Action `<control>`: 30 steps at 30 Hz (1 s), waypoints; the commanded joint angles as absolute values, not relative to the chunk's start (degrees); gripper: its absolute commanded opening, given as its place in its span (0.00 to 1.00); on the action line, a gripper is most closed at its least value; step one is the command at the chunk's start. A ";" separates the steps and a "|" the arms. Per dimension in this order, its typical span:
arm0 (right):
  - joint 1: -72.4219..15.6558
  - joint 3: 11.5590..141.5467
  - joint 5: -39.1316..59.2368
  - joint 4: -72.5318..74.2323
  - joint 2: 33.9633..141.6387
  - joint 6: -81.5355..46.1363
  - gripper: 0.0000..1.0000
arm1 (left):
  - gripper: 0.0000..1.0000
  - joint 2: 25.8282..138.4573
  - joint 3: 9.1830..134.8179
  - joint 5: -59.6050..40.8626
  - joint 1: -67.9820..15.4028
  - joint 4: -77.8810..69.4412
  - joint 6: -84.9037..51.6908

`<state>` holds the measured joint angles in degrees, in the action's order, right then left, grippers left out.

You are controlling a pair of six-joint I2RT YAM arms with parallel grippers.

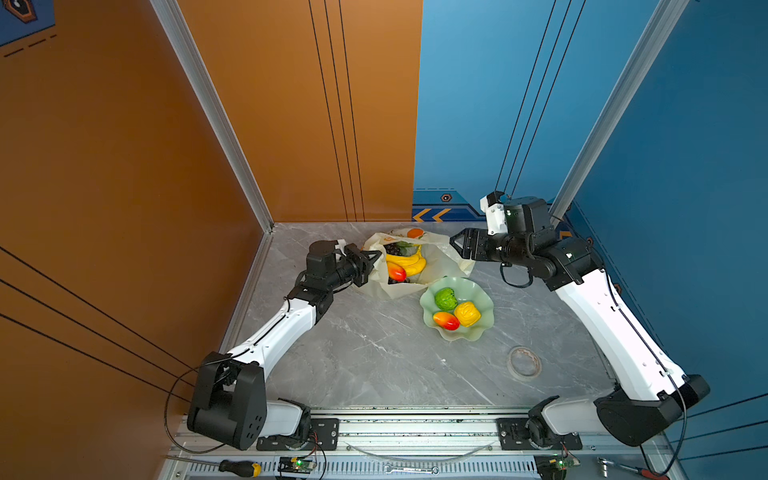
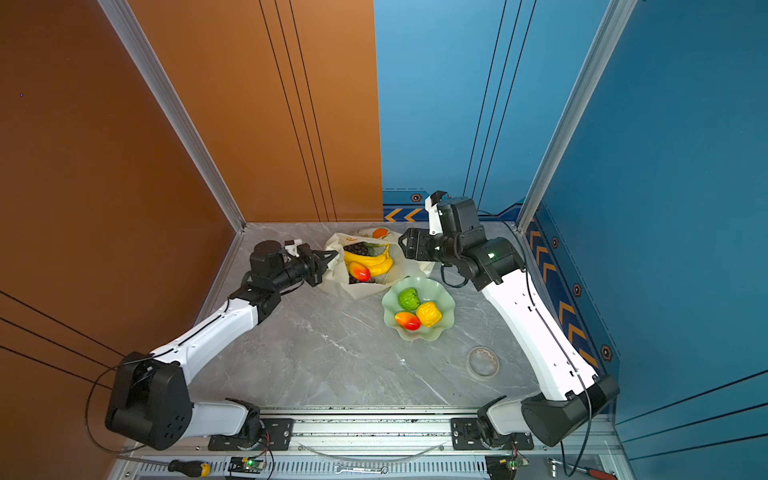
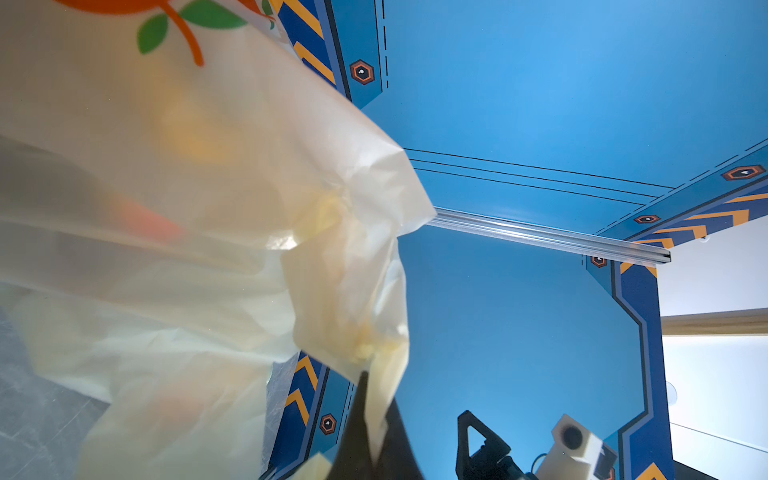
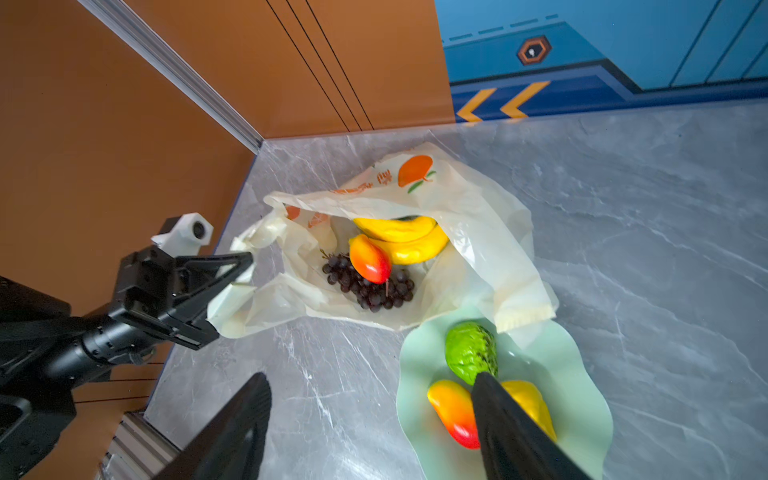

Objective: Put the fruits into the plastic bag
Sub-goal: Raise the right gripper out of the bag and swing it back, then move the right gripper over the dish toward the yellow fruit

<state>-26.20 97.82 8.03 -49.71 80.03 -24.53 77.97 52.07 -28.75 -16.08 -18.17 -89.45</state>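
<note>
The plastic bag [image 1: 442,255] [image 4: 478,216] lies open at the back of the table. Inside it are a banana bunch [image 1: 409,262] [image 4: 399,230], dark grapes [image 4: 374,291] and a red-yellow mango [image 1: 397,272] [image 4: 370,259]. My left gripper [image 1: 376,255] [image 3: 376,419] is shut on the plastic bag's left edge and holds it up. A pale green dish [image 1: 484,297] [image 4: 582,374] beside the bag holds a bumpy green fruit [image 1: 445,299], a yellow lumpy fruit [image 1: 467,313] and a second mango [image 1: 446,321]. My right gripper [image 1: 455,245] [image 4: 370,378] hangs open and empty, above the bag's right side.
A roll of tape [image 1: 524,363] lies on the marble table, right of centre and nearer the front. A screwdriver [image 1: 241,467] and a wrench [image 1: 411,470] rest on the front rail. Orange and blue walls close in the left, back and right sides.
</note>
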 commanded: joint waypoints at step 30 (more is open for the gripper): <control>-23.82 94.28 0.91 -72.86 88.01 -21.14 0.93 | 0.00 75.06 49.44 -27.78 -17.84 -17.49 -88.31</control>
<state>-24.27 96.86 3.18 -72.86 86.87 -22.85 76.75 50.46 -28.62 -17.32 -18.00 -89.43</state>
